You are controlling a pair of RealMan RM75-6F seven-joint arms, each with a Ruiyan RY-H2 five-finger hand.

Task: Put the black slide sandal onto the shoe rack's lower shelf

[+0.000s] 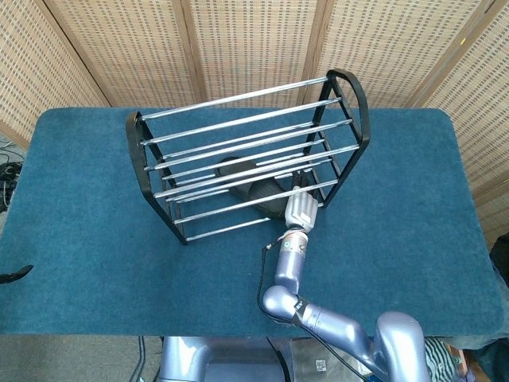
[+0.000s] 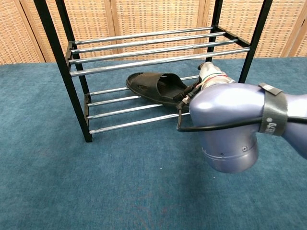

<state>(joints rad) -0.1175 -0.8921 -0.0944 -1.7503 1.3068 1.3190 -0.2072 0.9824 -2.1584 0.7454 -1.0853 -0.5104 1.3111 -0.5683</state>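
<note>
The black slide sandal [image 2: 154, 88] lies nearly flat on the lower shelf bars [image 2: 120, 111] of the black and chrome shoe rack [image 2: 56, 52], toe pointing left. From the head view the sandal [image 1: 248, 189] shows dark through the rack [image 1: 141, 159] bars. My right hand [image 2: 211, 75] sits at the sandal's right end and holds it there; my own forearm hides most of its fingers. In the head view the right hand [image 1: 299, 208] reaches in at the rack's front right corner. Only the dark fingertips of my left hand show, at the head view's far left edge.
My bulky right forearm [image 2: 232, 124] fills the chest view's right side, just in front of the rack. The rack's right post [image 2: 254, 40] stands close beside the hand. Blue carpeted table [image 1: 87, 239] surrounds the rack; wicker screens stand behind.
</note>
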